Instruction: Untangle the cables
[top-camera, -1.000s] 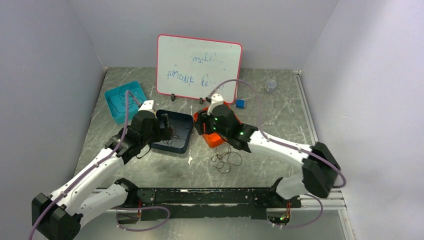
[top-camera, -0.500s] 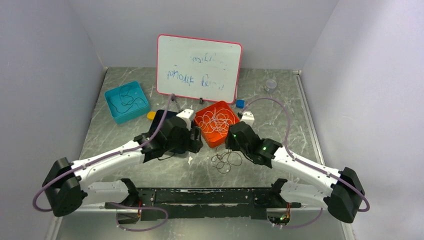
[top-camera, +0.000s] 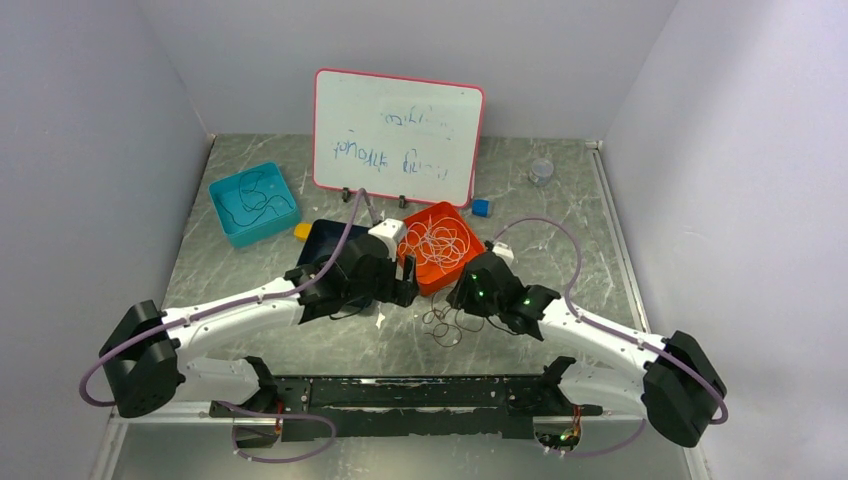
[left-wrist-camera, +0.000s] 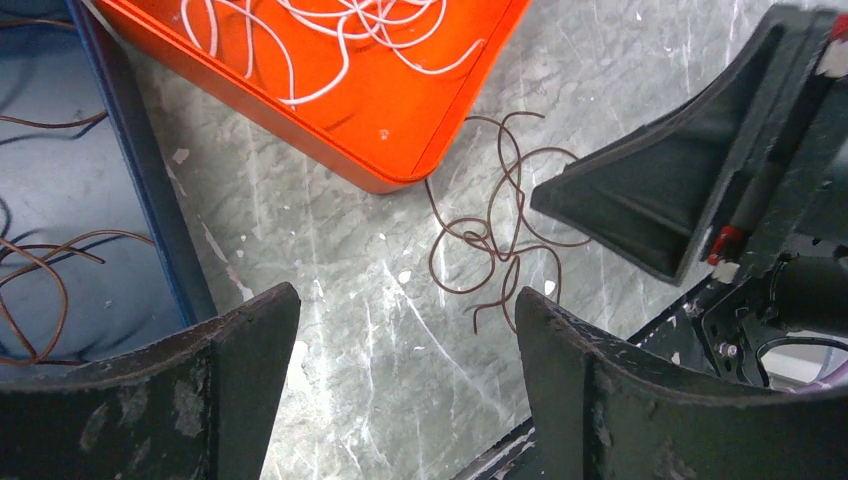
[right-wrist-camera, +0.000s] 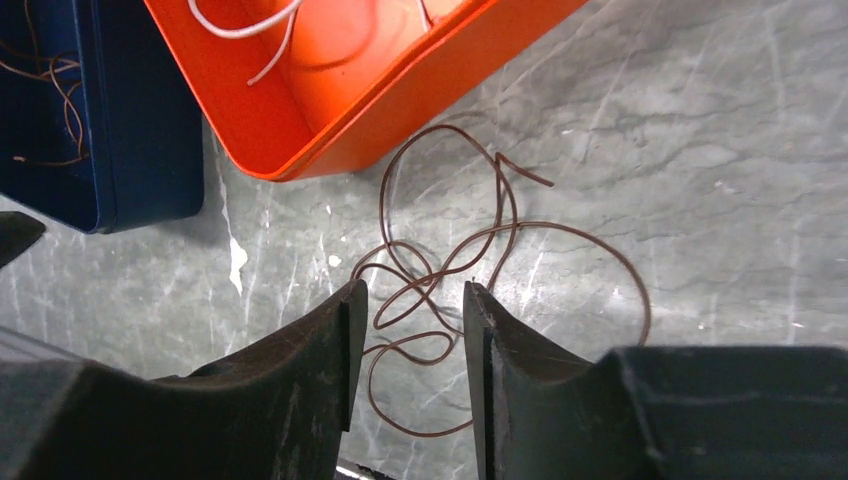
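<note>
Two grippers now sit low at the front of the counter (top-camera: 570, 230), facing each other across a loose tangle of brown cables (right-wrist-camera: 440, 270). A second ago they were farther back, the left one over the dark blue tray (left-wrist-camera: 160, 190) and the right one over the orange tray (left-wrist-camera: 400, 120). The left arm has since swung in toward the centre and the right arm has drawn back toward its base. The orange tray is now uncovered from above, showing a heap of white cables (top-camera: 440, 240) inside it.

The left gripper (left-wrist-camera: 405, 300) is spread wide above bare counter, just in front of the gap between the dark blue and orange trays. Nothing lies between its fingers, and the brown tangle is a little to its right. The right gripper (right-wrist-camera: 412, 292) has narrowed over the last second. A clear gap remains between its fingers, and loops of the brown tangle lie in that gap on the counter without being pinched.

The brown tangle lies flat on the counter just in front of the near corner of the orange tray, in the same place as before. More brown cables (left-wrist-camera: 40, 280) lie in the dark blue tray. A thin dark cable (top-camera: 255, 200) lies curled in the teal tray (top-camera: 225, 228) at the back left, well apart from both arms. The whiteboard (top-camera: 398, 135) stands behind the trays as it did before.
</note>
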